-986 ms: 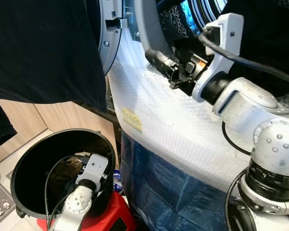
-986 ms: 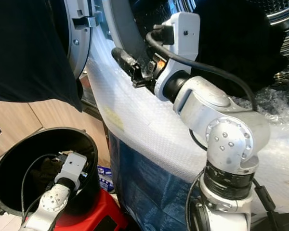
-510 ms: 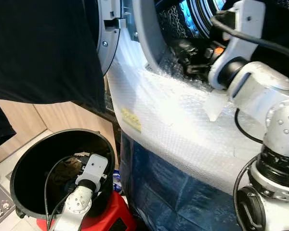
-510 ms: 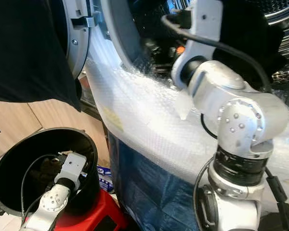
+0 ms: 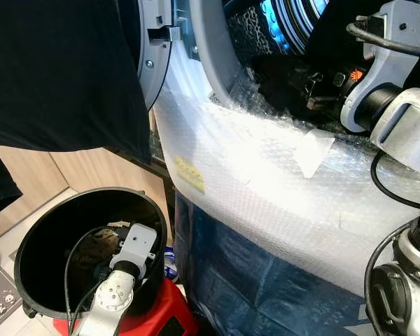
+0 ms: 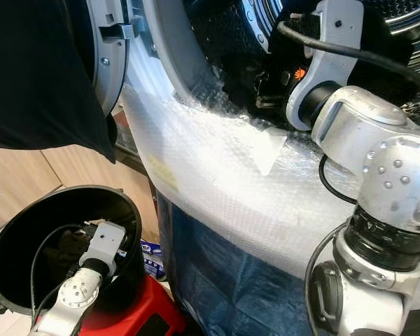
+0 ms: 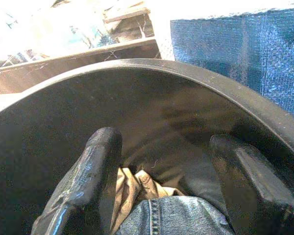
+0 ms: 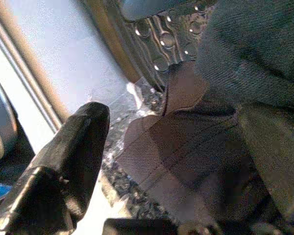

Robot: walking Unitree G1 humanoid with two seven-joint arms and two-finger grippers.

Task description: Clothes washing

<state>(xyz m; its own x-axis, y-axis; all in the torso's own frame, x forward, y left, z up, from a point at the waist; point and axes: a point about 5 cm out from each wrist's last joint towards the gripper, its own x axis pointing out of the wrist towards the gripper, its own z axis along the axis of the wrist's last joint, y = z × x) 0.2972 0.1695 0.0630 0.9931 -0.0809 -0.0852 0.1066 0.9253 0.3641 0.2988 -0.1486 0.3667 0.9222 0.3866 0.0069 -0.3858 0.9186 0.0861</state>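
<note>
The washer's drum mouth is open at the top right, with dark clothes lying at its lip. My right gripper reaches into that mouth; its fingers stand wide apart and open around a dark garment. Down at the lower left my left gripper hangs open inside a black bucket, just above blue jeans and a tan cloth. It holds nothing.
Bubble wrap covers the washer's front below the drum, with blue sheeting under it. The open washer door stands left of the drum. A large black cloth hangs at the upper left. The bucket rests on a red stand.
My right arm has swung right and pushed its gripper from the bubble wrap's edge into the drum mouth. The left arm stays in the bucket.
</note>
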